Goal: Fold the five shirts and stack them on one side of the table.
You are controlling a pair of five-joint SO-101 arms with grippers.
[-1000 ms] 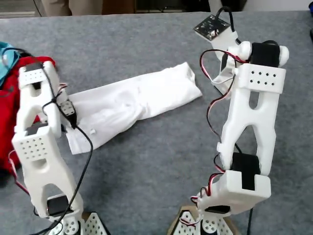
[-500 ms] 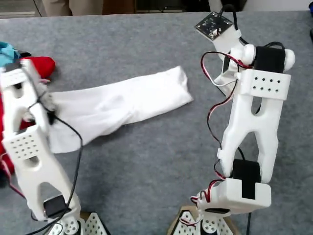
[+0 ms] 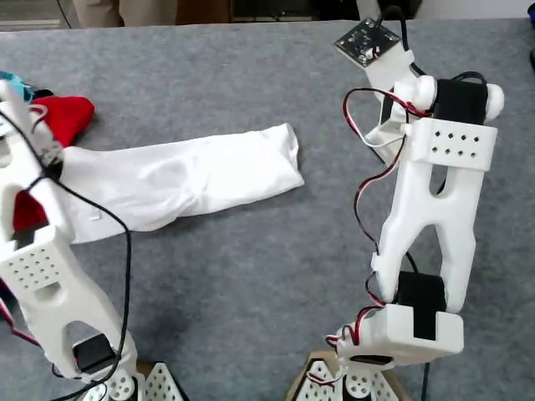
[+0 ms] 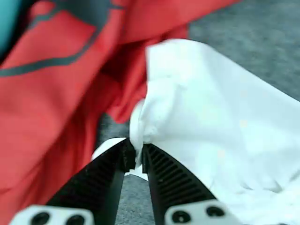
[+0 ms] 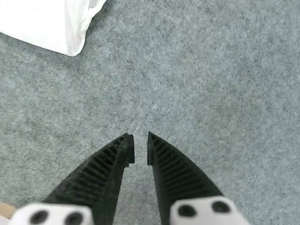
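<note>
A white shirt (image 3: pixel 184 180) lies stretched in a long band across the grey table (image 3: pixel 251 292), reaching from the middle to the left edge. My left gripper (image 4: pixel 138 157) is shut on a bunched fold of that white shirt (image 4: pixel 211 108), right beside a red shirt (image 4: pixel 56 93). The red shirt (image 3: pixel 63 117) and a teal one (image 3: pixel 10 83) are heaped at the far left, partly under the left arm (image 3: pixel 42 251). My right gripper (image 5: pixel 138 147) hovers partly open over bare table with nothing in it; a corner of the white shirt (image 5: pixel 47 23) lies some way ahead of it.
The right arm (image 3: pixel 435 167) stands over the right side of the table, with red and black cables looping off it. The table's far edge runs along the back, with furniture behind it. Grey cloth lies bare in the front middle.
My left arm has swung left, dragging the white shirt with it toward the red pile; the shirt's free end slid left from the right arm. The right arm has barely moved.
</note>
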